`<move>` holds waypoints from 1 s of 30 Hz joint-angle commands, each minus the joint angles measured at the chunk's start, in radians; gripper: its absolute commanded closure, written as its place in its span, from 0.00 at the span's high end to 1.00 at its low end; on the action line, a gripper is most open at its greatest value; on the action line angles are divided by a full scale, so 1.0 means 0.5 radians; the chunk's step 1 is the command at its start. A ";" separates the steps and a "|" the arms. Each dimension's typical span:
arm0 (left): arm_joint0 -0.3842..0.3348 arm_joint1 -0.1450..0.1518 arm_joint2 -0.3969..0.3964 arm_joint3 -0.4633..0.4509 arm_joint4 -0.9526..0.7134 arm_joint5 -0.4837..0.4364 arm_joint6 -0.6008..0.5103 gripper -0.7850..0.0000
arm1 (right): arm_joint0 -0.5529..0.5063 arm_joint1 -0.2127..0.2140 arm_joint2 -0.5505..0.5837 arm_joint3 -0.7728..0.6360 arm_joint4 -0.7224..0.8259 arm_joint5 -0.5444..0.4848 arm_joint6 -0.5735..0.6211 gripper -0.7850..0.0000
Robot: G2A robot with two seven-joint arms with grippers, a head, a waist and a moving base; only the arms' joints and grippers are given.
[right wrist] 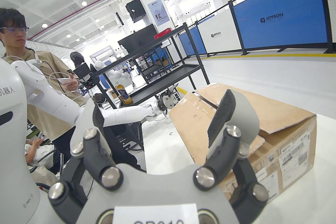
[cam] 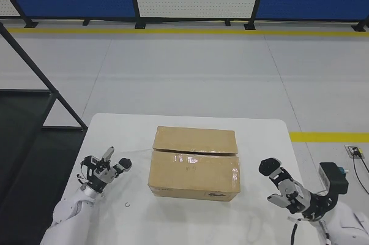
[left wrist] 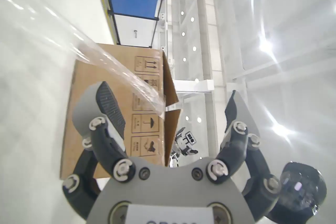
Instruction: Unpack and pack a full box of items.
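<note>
Left hand [cam: 118,157] and right hand [cam: 272,182] sat open flanking the box [cam: 193,177]; we judged it stiff, likely heavy, openable at the top seam [cam: 195,151].

A box [cam: 194,171] (flaps not quite shut) is set at the middle of a white table [cam: 257,131]; a small curved bit [cam: 128,204] is seen near it.

Cardboard box [cam: 193,174]: brown, sits flat at mid-table [cam: 264,131], long side toward me. Top flaps folded down, seam not flush, one flap edge lifted. Clear tape [left wrist: 126,72] trails loose from the seam at my left end. Barcode label [right wrist: 294,154] on the right end face.
</note>
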 commanded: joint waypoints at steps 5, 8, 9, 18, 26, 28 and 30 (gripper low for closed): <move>-0.145 -0.001 0.089 0.120 0.211 0.169 0.190 1.00 | 0.000 0.000 0.000 0.000 0.000 0.000 0.000 1.00; -0.197 -0.002 0.115 0.181 0.256 0.216 0.218 1.00 | 0.000 0.000 0.000 0.000 0.000 0.000 0.000 1.00; -0.212 -0.002 0.123 0.198 0.268 0.228 0.219 1.00 | 0.000 0.000 0.000 0.000 0.000 0.000 0.000 1.00; -0.336 -0.026 0.146 0.340 0.192 0.204 0.384 1.00 | 0.000 0.000 0.000 0.000 0.000 0.000 0.000 1.00; -0.388 -0.050 0.128 0.364 0.046 0.092 0.504 1.00 | 0.000 0.000 0.000 0.000 0.000 0.000 0.000 1.00; -0.386 -0.054 0.118 0.358 0.010 0.049 0.528 1.00 | 0.000 0.000 0.000 0.000 0.000 0.000 0.000 1.00; -0.375 -0.058 0.106 0.343 -0.035 0.007 0.531 1.00 | 0.000 0.000 0.000 0.000 0.000 0.000 0.000 1.00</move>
